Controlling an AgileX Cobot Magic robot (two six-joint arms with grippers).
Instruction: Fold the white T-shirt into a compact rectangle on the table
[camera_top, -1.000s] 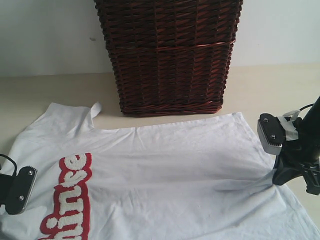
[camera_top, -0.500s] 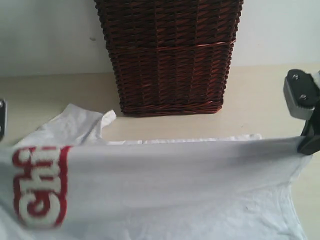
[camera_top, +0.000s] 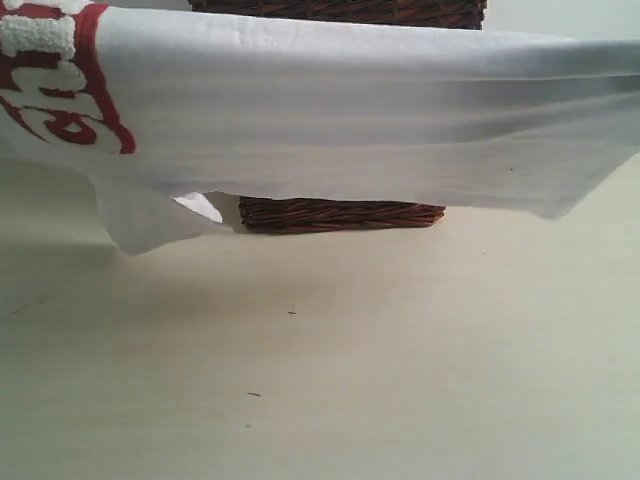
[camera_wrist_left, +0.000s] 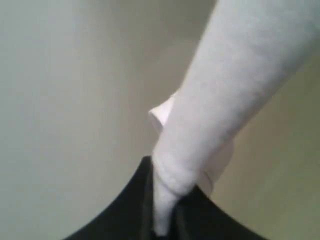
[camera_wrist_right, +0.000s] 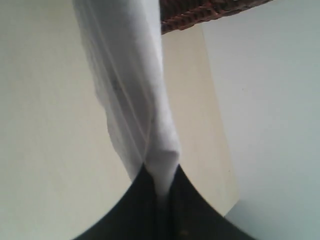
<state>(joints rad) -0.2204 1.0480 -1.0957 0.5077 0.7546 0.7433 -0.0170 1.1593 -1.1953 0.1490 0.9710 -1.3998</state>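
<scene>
T-shirt (camera_top: 350, 110) pinched at both ends, strung above table (camera_top: 340, 380)

Left gripper (camera_wrist_left: 161, 222): dark jaws closed tight on a bunched fold of white cloth, fabric squeezed to a narrow tip between them. Thick roll of cloth running up and away from the pinch. Small bright white flap (camera_wrist_left: 162, 115) poking out beside the roll, just past the jaws. Pale surface blurred behind.

Right gripper (camera_wrist_right: 162, 197): same story, jaws pressed together on a gathered point of shirt. Cloth fanning out from the pinch in long taut creases toward wicker basket (camera_wrist_right: 210, 12). Strip of table and pale wall (camera_wrist_right: 270, 100) beyond.

Exterior view: shirt spread as a wide band across the upper part of the picture, pulled fairly straight side to side, long horizontal tension folds along it. Red band (camera_top: 70, 100) with puffy white letters at the left end, cut off by the frame edge. Sleeve (camera_top: 140, 225) drooping below the lower edge on the left, just beside the basket base. Basket mostly hidden behind the cloth, only bottom rim and a sliver of top showing, standing on the table against the wall. Beige table underneath, soft shadow under the shirt, few tiny dark specks (camera_top: 291, 314) near the middle.
</scene>
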